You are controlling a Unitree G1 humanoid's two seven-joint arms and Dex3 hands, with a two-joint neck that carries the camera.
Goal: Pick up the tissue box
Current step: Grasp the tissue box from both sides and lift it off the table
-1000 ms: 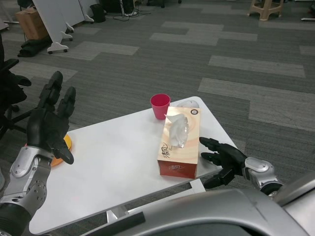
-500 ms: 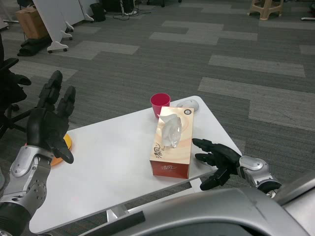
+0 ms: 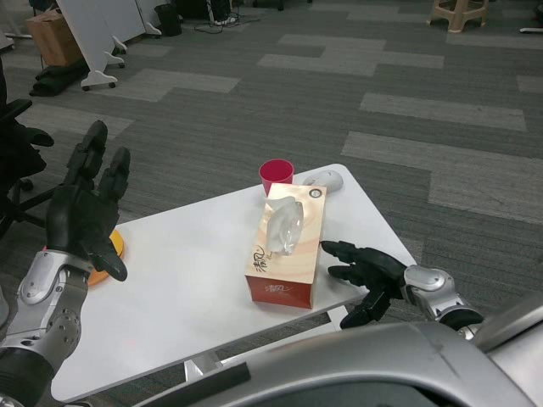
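While our right robot hand [image 3: 366, 270] lies spread at the tissue box's [image 3: 285, 251] three o'clock near the tabletop [image 3: 191, 280] edge, our left robot hand [image 3: 85, 212] hovers spread at nine.

Bare tabletop [image 3: 187, 288] is lying open at frame centre-left; a red cup [image 3: 276, 175] is crowding the tissue box [image 3: 286, 246] at its far end.

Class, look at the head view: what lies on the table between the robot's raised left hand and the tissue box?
In the head view, only bare white table lies between the left hand and the tissue box.
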